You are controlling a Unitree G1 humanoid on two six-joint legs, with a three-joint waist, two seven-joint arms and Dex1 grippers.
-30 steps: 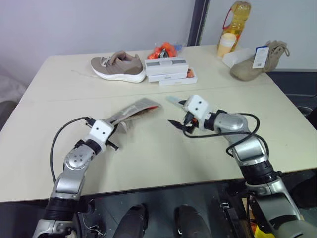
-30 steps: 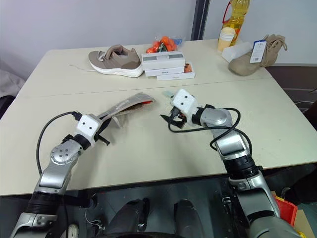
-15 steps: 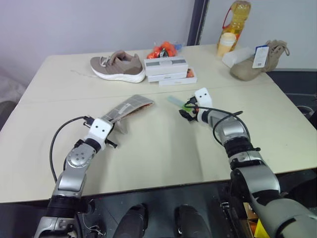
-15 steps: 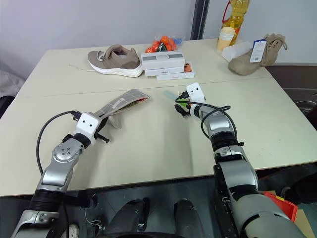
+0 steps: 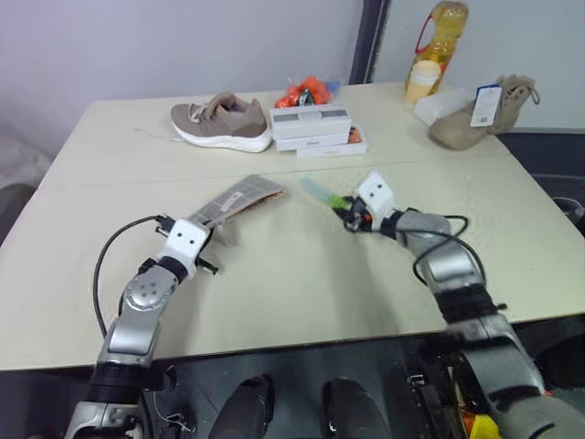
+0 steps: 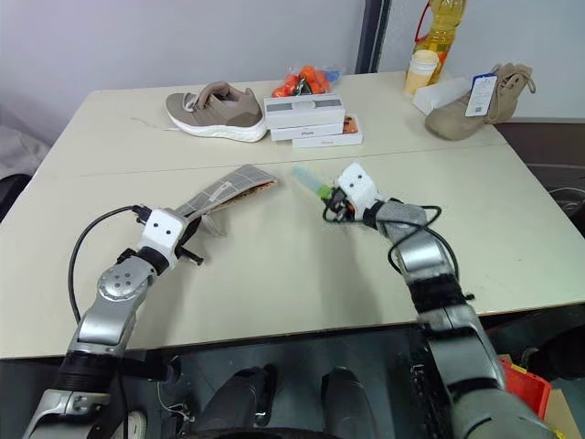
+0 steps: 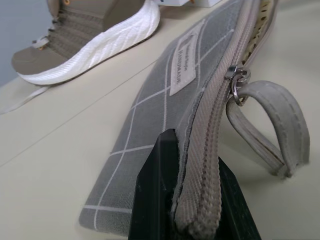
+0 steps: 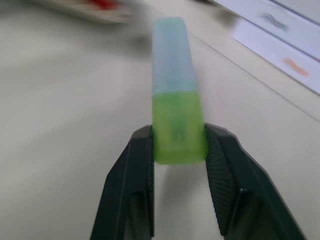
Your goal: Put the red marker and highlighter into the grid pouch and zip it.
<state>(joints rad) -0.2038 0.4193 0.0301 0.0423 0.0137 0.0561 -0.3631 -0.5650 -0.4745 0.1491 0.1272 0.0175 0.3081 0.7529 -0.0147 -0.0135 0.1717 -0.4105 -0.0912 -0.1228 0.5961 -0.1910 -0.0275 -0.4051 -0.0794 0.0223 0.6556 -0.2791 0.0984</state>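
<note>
Grey fabric with thin white grid lines marks the grid pouch, which lies left of centre in the left eye view, its near end pinched in the closed left end effector; the wrist view shows the two black fingers clamped on the zipper edge, cord pull hanging loose beside them. Far end of the pouch gapes slightly toward the centre of the frame, and a red fleck shows at that mouth, which may be the red marker, though too little is visible to say for certain. Right end effector, at centre right of the head view, has its black fingers pressed against both sides of the highlighter's bright green end, pale teal body pointing away toward the pouch. Whether the highlighter is lifted off the desk or resting on it cannot be told. Step in hand, by judgement: pickup of the highlighter, grip just made. Next move calls for carrying it leftward across the frame to the open pouch mouth, teal end leading and lined up with the opening, while the left end effector holds the pouch steady. Zipping is not yet begun.
</note>
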